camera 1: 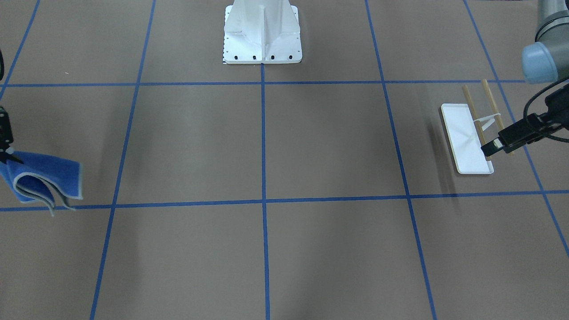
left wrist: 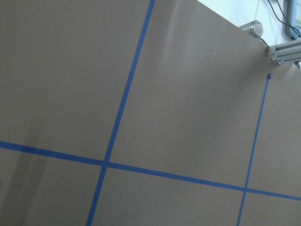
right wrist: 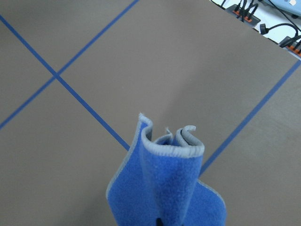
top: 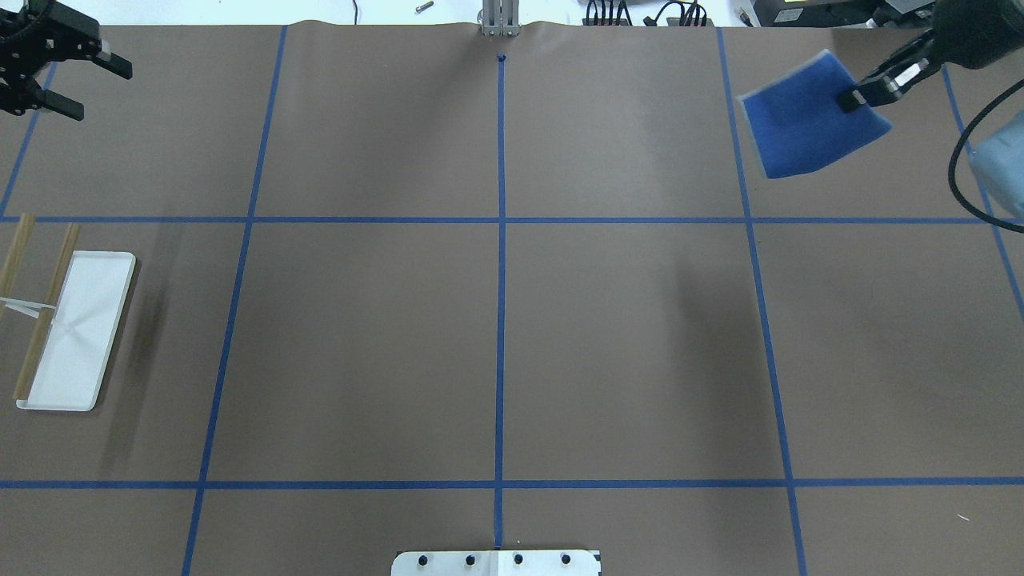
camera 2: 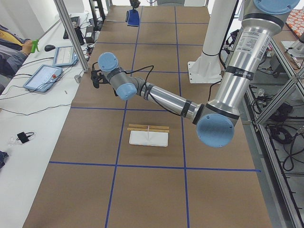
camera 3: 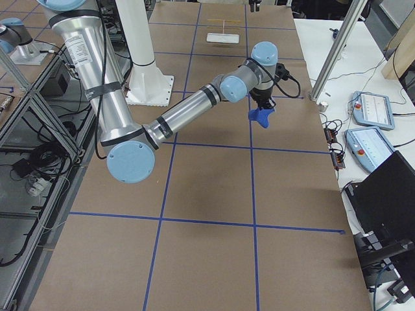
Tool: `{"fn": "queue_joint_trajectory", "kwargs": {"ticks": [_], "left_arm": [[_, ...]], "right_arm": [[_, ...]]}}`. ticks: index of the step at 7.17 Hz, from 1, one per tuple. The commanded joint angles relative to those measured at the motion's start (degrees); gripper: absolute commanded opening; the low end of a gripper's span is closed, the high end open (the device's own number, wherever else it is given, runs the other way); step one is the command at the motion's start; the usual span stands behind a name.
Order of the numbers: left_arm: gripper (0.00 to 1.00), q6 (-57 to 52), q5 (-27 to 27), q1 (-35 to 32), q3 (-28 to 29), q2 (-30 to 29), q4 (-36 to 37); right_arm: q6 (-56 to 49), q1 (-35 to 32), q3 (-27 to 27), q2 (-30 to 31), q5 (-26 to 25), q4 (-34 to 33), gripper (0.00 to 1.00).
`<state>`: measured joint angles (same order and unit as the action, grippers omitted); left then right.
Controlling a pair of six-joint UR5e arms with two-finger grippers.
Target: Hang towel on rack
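Right gripper (top: 854, 99): clamped on one edge of the towel (top: 804, 124), jaws pinched onto the cloth.
Towel: folded, hanging from the right gripper and off the table (top: 624, 320) – over the far right corner in the overhead view. The right wrist view shows the layers bunched, with the grey edge on top.
Left gripper (top: 100, 92): fingers spread wide, in the air over the far left corner.
Rack (top: 76, 332): standing on the table on the robot's left. The white tray lies flat, and two wooden rods (top: 48, 312) on a white bracket run parallel to its long side.
Towel vs rack: well apart, at opposite ends of the table.
Left gripper vs rack: gripper is past the rack toward the far edge – apart from it.
Pedestal (camera 1: 262, 35): white, bolted at mid-table on the robot's side.
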<state>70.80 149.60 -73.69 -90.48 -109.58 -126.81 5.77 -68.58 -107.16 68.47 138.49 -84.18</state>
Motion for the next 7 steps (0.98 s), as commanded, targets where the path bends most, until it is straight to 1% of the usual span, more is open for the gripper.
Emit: {"fn": "queue_joint_trajectory", "kwargs": {"ticks": [1,2,3,4,5,6,7], "left_arm": [[0.98,15.9,-3.1,2.3,2.2,-3.7,-10.9],[0.98,27.0,-9.1,6.2,2.2,-4.9,-18.0],[0.98,38.2,-18.1,11.6,2.4,-5.2,-26.6],[0.98,43.1,-20.7,13.2,2.4,-5.6,-30.3],[0.98,45.3,-20.8,13.3,2.4,-6.1,-32.3],[0.98,49.2,-20.9,13.3,2.8,-6.2,-36.9],[0.98,54.8,-23.2,14.1,3.8,-6.8,-43.0]], "right_arm": [[18.7,6.7,-2.3,-5.2,-1.9,0.1,0.0],[28.1,9.5,-2.1,-8.0,-2.0,0.5,0.0],[36.8,11.4,-1.9,-11.1,-1.9,0.7,0.0],[43.5,12.8,-1.9,-13.6,-1.9,0.8,0.0],[47.1,14.0,-1.9,-16.0,-1.8,0.9,0.0],[50.1,14.3,-1.8,-17.5,-1.6,2.1,0.0],[53.5,14.8,-1.5,-17.5,-1.5,5.6,0.0]]}}
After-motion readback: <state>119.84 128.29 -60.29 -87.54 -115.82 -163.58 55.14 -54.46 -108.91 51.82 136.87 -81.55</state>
